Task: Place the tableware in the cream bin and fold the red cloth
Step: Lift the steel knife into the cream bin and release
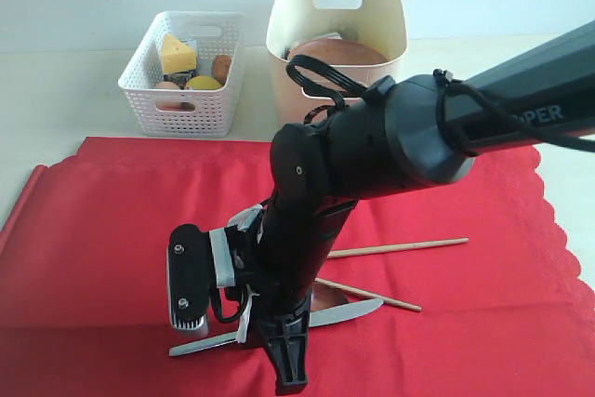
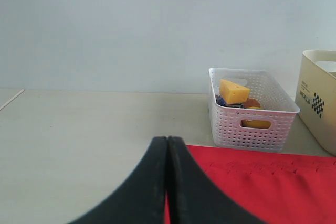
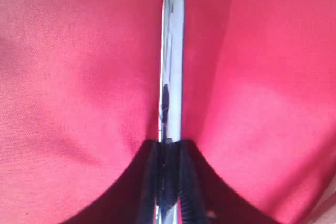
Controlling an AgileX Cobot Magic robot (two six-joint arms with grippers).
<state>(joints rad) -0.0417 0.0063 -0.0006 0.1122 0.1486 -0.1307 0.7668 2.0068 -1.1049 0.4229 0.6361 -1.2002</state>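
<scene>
Knife (image 3: 171,66) on red cloth (image 3: 68,77) pinched by right end effector (image 3: 169,148); left end effector (image 2: 167,145) closed

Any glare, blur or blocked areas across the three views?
Exterior view: sharp, though the right arm hides part of the cloth. Right wrist view: bright reflection along the knife, shadowed cloth. Left wrist view: even light, left gripper dark.
</scene>
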